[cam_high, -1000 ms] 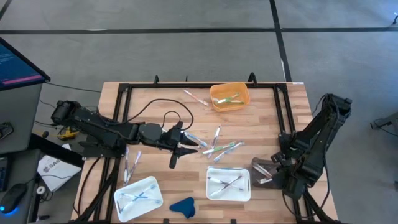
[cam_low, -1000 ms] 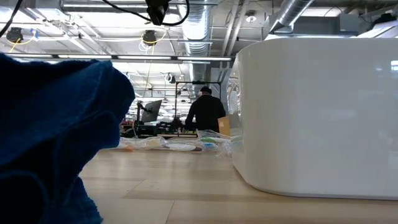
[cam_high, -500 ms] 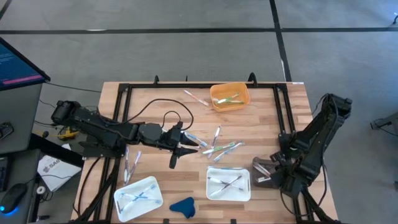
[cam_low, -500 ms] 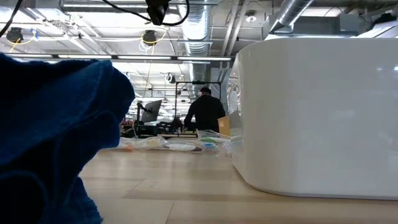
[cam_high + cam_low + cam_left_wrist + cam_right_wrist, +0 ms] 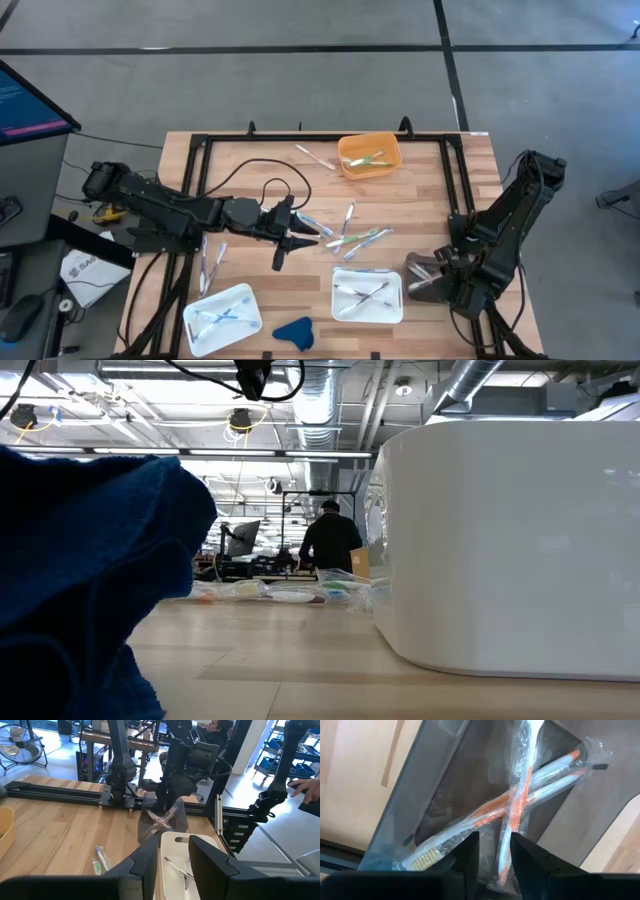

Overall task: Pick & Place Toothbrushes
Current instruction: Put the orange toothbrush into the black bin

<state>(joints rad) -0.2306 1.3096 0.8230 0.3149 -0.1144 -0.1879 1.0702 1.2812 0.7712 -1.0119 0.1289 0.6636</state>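
Three clear-wrapped toothbrushes with orange accents point(image 5: 520, 795) lie crossed in a dark grey tray point(image 5: 418, 266) at the table's right. My right gripper point(image 5: 494, 847) points down over them, open, with one wrapped brush's end between its fingers. More toothbrushes point(image 5: 352, 238) lie loose on the wood at mid-table, some in two white trays point(image 5: 340, 276) point(image 5: 196, 312) and some in an orange bin point(image 5: 369, 156). My left gripper point(image 5: 286, 246) hangs open over mid-table, holding nothing. My right gripper has a finger on either side of one wrapped toothbrush's near end point(image 5: 504, 862), coming from above. The brush lies across the other two in the grey tray. Whether the fingers touch the wrapper I cannot tell.
A blue cloth lump point(image 5: 295, 331) sits at the near edge and fills the left of the low view point(image 5: 90, 590). A black cable point(image 5: 250, 180) loops over the left arm. A black frame point(image 5: 200, 150) borders the table. A person point(image 5: 330, 540) stands far behind.
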